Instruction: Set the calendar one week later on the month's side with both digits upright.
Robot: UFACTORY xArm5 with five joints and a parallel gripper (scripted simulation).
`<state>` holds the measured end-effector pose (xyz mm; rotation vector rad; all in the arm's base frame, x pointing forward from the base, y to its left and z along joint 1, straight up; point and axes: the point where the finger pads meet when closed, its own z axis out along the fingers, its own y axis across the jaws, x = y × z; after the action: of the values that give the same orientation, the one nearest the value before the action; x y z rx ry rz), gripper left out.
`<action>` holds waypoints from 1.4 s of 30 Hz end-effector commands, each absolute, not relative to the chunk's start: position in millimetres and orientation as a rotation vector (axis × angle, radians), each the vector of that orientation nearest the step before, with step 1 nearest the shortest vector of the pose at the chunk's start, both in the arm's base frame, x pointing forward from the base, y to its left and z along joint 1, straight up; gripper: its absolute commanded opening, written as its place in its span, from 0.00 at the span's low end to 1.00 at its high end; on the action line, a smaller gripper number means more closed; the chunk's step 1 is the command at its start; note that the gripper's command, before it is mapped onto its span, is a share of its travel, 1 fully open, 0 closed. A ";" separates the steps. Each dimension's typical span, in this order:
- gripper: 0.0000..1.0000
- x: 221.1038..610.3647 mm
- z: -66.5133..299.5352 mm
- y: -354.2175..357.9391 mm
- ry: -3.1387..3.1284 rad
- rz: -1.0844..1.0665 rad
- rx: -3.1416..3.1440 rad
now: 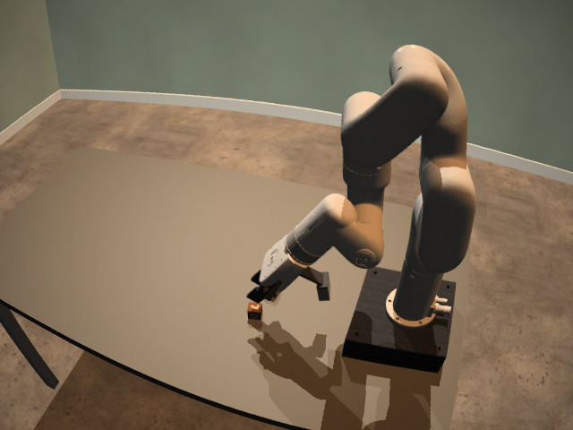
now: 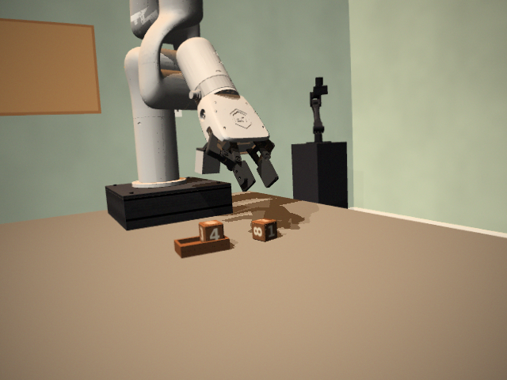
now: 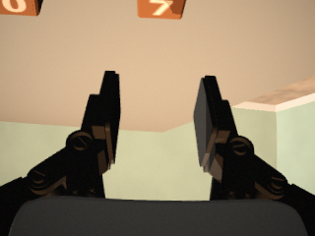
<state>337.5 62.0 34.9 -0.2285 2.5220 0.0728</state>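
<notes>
Tray (image 2: 204, 248): reddish-brown, open-topped, set flat on the table (image 1: 139, 259) (image 2: 266, 306) (image 3: 157, 44). Tray cube (image 2: 211, 230) (image 3: 19, 7): one, wooden, seated in the tray's right-hand end as seen from the exterior, a pale 4 shown upright; the other end is left unfilled. In the wrist view it is cut by the picture's edge, and a 0 is probably what is shown there. Loose cube (image 1: 254, 310) (image 2: 264, 229) (image 3: 161, 8): one, stood on the table near the tray, apart from it; an 8 on its side and a 1 are displayed, with a 7 seen from the wrist. Gripper (image 1: 253, 287) (image 2: 257, 184) (image 3: 158, 92): black-fingered, tilted, held above the table behind the cubes; parted about halfway, nothing grasped. Arm (image 1: 409, 106) (image 2: 204, 61): white, mounted on a dark base block (image 1: 370, 287) (image 2: 172, 208). Background: small black arm (image 2: 317, 116), placed on a dark pedestal (image 2: 305, 172); orange-brown board (image 2: 47, 67), fixed to the green wall (image 1: 208, 50) (image 2: 261, 53).
</notes>
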 end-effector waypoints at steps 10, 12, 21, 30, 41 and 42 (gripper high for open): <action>0.47 338.0 29.7 62.1 2.520 0.073 -0.228; 0.47 337.9 27.6 62.1 2.520 0.073 -0.228; 0.47 338.0 17.8 62.1 2.520 0.073 -0.228; 0.47 338.2 1.2 62.2 2.520 0.073 -0.228; 0.47 338.3 -16.0 62.2 2.520 0.073 -0.228; 0.47 338.4 -17.8 62.2 2.520 0.073 -0.228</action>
<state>337.7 62.1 -13.3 -0.2286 2.5231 0.0727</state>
